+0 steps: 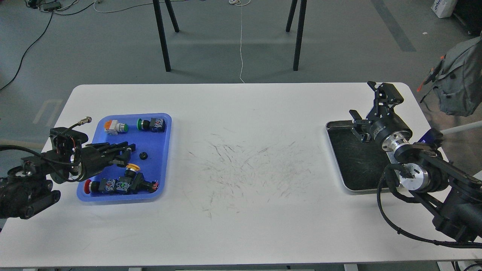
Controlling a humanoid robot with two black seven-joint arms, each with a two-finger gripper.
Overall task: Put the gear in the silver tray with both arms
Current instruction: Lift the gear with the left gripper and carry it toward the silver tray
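A small black gear (143,155) lies in the blue plastic tray (165,150) on the left of the white table. My left gripper (126,153) is open over the blue tray, its fingertips just left of the gear, holding nothing. The silver tray (344,158) with a dark scratched bottom sits at the right, with nothing inside it. My right gripper (363,103) is open above the silver tray's far edge, holding nothing.
The blue tray also holds several push-button switches with orange, green, yellow and red caps (116,127). The table's middle (244,162) is scuffed. Chair legs (162,35) stand beyond the far edge; a grey bag (459,79) hangs at the right.
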